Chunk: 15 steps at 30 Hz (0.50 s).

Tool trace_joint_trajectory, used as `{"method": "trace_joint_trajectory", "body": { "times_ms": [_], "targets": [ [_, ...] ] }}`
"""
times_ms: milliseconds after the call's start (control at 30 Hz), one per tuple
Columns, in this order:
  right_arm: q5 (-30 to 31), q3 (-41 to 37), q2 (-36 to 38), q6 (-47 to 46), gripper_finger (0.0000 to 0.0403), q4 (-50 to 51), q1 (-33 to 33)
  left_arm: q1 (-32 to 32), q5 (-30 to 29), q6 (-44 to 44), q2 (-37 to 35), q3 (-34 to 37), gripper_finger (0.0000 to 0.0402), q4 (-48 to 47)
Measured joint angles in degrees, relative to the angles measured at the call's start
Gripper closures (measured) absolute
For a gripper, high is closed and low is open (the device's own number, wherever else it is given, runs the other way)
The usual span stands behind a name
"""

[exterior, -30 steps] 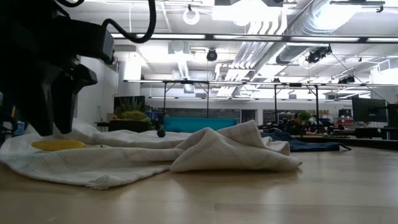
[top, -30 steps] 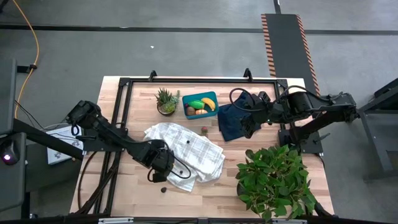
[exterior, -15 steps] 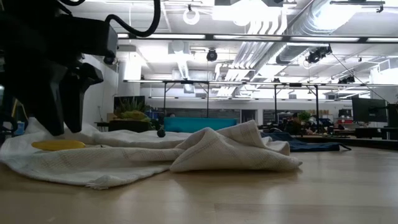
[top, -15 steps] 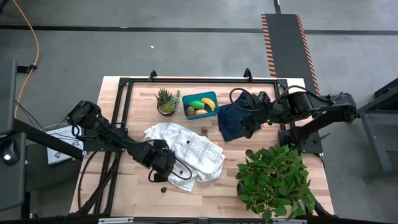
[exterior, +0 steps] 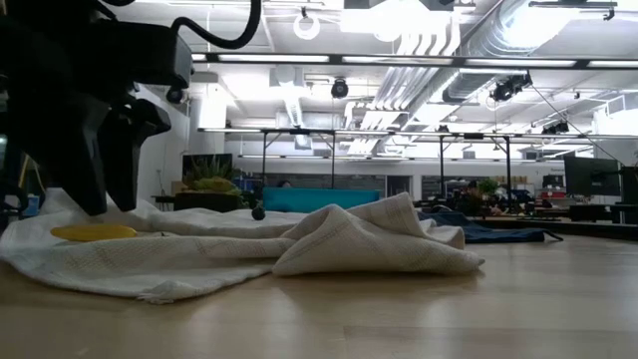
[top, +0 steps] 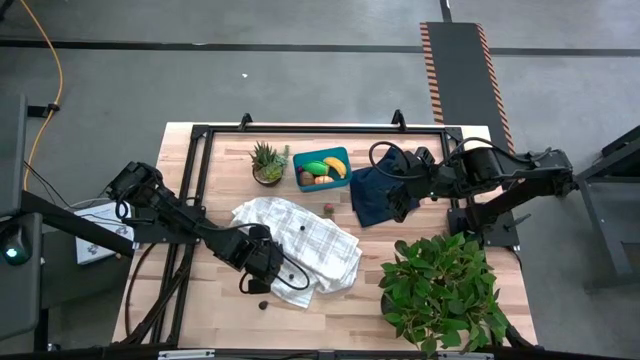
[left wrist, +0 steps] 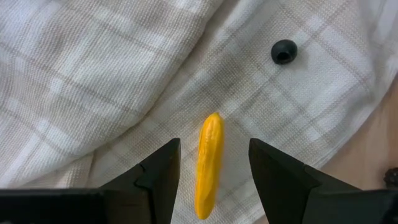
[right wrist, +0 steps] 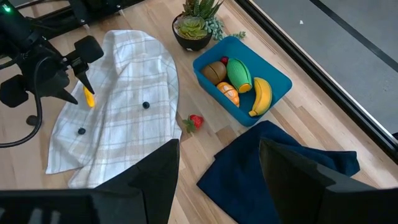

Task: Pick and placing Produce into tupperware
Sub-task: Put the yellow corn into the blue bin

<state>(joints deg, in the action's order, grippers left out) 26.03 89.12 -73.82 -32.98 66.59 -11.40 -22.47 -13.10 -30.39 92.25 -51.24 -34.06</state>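
Observation:
My left gripper point(left wrist: 212, 148) hangs open over the white plaid cloth point(top: 310, 250), near its near-left part. Its fingers stand on either side of a small yellow piece point(left wrist: 208, 165) that lies on the cloth, also seen in the low view point(exterior: 93, 231). A dark berry point(left wrist: 284, 51) lies on the cloth close by. The teal tupperware point(top: 322, 168) sits near the far edge and holds a banana point(right wrist: 261, 96) with green, orange and brown pieces. A red berry point(top: 328, 210) rests on the wood. My right gripper point(right wrist: 217, 180) waits open above the navy cloth point(top: 372, 195).
A small spiky potted plant point(top: 266, 162) stands left of the tupperware. A big leafy plant point(top: 440, 290) fills the near-right corner. Another dark berry point(top: 264, 305) lies on bare wood near the near edge. A black frame rail point(top: 320, 129) runs along the far edge.
My left gripper has shifted slightly toward the table's right above the yellow piece, staying open. The cloth and produce have kept still.

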Motion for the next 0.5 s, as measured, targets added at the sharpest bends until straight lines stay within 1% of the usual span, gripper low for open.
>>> {"method": "trace_joint_trajectory", "body": {
  "times_ms": [133, 300, 500],
  "targets": [
    [-0.01, 0.00, 0.00, -0.01, 0.0190, 0.00, 0.00, 0.45, 0.09, 0.13, 0.00, 0.11, 0.0222, 0.08],
    [-0.01, 0.00, 0.00, -0.04, 0.0190, 0.00, -0.01, 1.72, 2.55, -0.32, 0.00, 2.14, 0.0222, 1.14],
    [-0.01, 0.00, 0.00, -0.17, 0.0190, 0.00, -0.01, 1.89, 3.29, -0.92, 0.00, 3.67, 0.0222, 1.55]
  ]
}}
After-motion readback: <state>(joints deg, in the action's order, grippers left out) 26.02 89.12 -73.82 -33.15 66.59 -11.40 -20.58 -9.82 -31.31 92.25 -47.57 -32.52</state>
